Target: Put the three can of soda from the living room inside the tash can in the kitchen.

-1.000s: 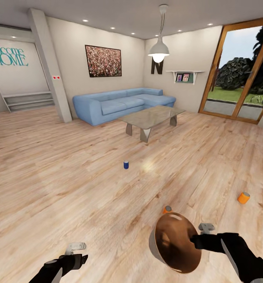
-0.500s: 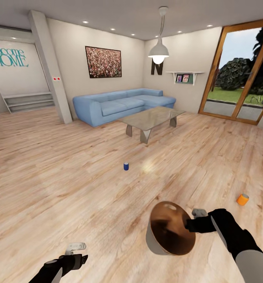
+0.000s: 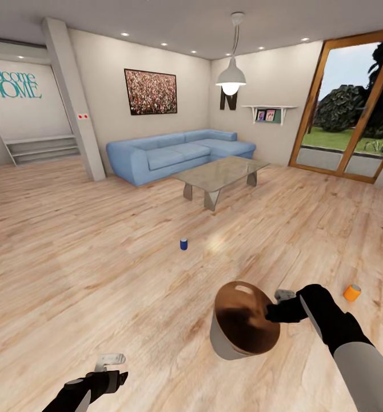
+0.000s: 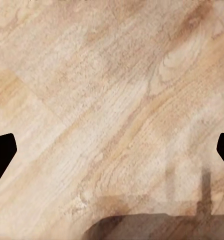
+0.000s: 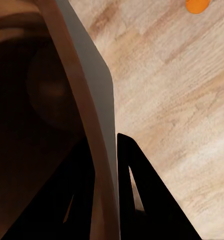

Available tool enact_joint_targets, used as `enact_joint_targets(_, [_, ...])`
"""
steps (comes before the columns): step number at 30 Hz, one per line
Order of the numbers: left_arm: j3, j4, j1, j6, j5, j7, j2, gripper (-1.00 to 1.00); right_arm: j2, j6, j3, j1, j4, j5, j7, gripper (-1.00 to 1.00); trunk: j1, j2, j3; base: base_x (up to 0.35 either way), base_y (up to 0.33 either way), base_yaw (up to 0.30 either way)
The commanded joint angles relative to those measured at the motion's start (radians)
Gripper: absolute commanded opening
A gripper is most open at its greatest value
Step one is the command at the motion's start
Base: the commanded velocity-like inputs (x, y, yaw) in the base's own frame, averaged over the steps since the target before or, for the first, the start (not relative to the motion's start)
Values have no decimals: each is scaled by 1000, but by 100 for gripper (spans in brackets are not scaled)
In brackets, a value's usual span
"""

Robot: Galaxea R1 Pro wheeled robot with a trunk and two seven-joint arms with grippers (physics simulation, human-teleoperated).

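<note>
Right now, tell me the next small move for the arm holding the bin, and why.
Probably move the trash can up and to the right, toward the orange soda can. The right gripper pinches its rim, and it hangs tilted above the boards. The blue soda can and the orange soda can stand apart.

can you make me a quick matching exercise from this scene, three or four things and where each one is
Things:
1. blue soda can
2. orange soda can
3. trash can
4. left tool

Places or states:
A. clamped at its rim by the right tool
B. hanging empty over bare wooden floor
C. standing on the floor in front of the glass coffee table
D. standing upright on the floor at the right

Pairs: 1-C, 2-D, 3-A, 4-B
</note>
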Motion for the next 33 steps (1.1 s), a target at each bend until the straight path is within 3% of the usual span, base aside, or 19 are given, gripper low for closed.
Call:
enact_joint_targets(1, [0,0,0,-1,0,0,0,100,4,33,3,-7,-22,-31,7,-100,-4,7,3,0,0,0])
enact_joint_targets(9, [-1,-1,0,-1,0,0,0,100,17,34,33,-16,-39,-31,6,-100,-35,63,28,0,0,0])
enact_joint_targets(24, [-2,2,0,-2,0,-1,0,100,24,34,46,-67,-42,-31,4,-100,-92,168,75,0,0,0])
enact_joint_targets(33, [-5,-6,0,-13,0,-2,0,100,23,34,60,-98,-42,-30,2,-100,-92,168,75,9,1,0])
